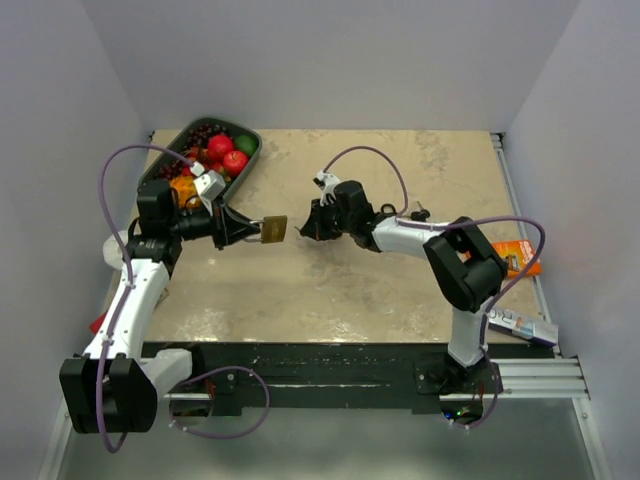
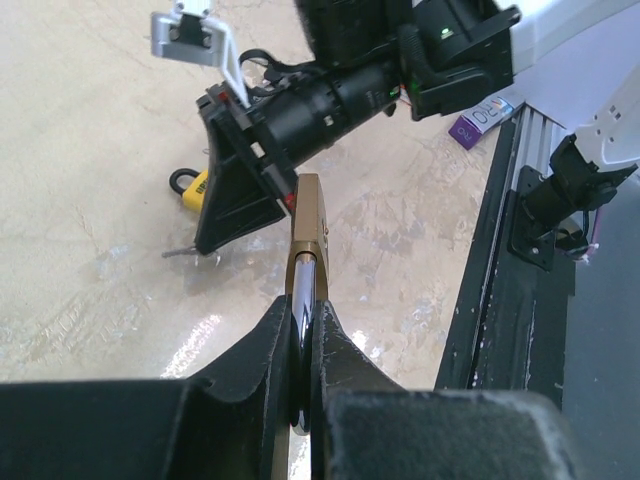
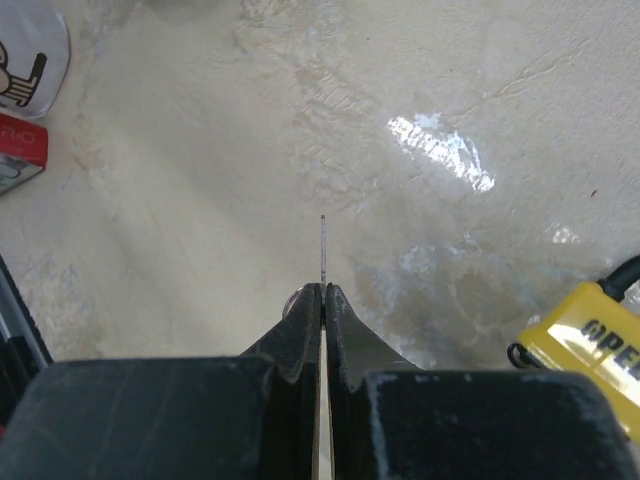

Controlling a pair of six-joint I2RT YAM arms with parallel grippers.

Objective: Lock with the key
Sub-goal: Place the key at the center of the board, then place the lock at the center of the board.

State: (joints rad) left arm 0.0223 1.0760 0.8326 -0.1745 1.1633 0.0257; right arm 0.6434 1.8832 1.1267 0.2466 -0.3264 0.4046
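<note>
ok so the brass padlock (image 1: pixel 272 229) is up off the table (image 1: pixel 380 290); the left gripper (image 1: pixel 250 229) has it by the shackle (image 2: pixel 302 290), fingers pinched tight on the steel loop, with the padlock body sticking out past the tips toward the other arm. The right gripper (image 1: pixel 305 227) sits just right of the brass padlock; its fingers (image 3: pixel 300 320) are pressed together on the key (image 3: pixel 322 245), which shows edge-on as a thin sliver poking out of the tips. The key tip doesn't touch the brass padlock; there's a clear gap between them.

Other stuff: a yellow padlock (image 3: pixel 585 345) lies flat on the table, a bit to the far side of the brass padlock and near the right gripper; a fruit tray (image 1: pixel 254 150) sits up and left of the brass padlock, behind the left arm; an orange box (image 1: pixel 518 258) is well off to the right of it.
</note>
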